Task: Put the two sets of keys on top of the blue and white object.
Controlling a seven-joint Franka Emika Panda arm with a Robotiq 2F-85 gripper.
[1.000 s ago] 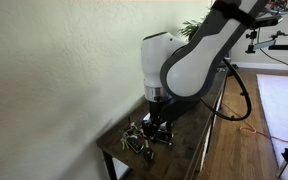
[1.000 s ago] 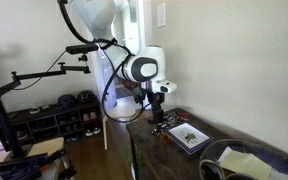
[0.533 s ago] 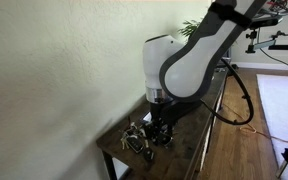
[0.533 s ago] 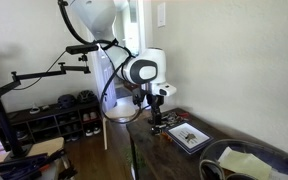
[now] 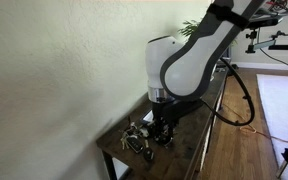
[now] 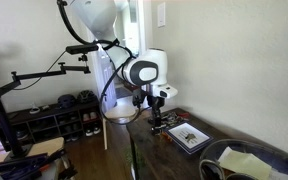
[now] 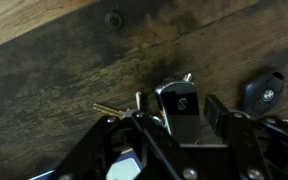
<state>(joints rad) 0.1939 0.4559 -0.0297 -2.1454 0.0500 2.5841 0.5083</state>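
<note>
In the wrist view my gripper (image 7: 180, 112) is open, its jaws standing on either side of a black key fob (image 7: 180, 98) with a round logo that lies on the dark wooden table (image 7: 64, 80). A brass key (image 7: 105, 110) sticks out to the fob's left. A second black fob (image 7: 265, 90) lies to the right, outside the jaws. In both exterior views the gripper (image 5: 161, 130) (image 6: 156, 123) is low over the table. A key bunch (image 5: 134, 140) lies beside it. The blue and white object (image 6: 189, 135) lies flat on the table past the gripper.
The narrow table stands against a white wall (image 5: 54, 70). A round dark basket with paper (image 6: 246, 162) sits at the table's near end. A plant (image 5: 192, 27) stands at the far end. A shoe rack (image 6: 54, 115) is on the floor beyond.
The arm has shifted slightly and come down a little toward the keys. Nothing on the table has moved.
</note>
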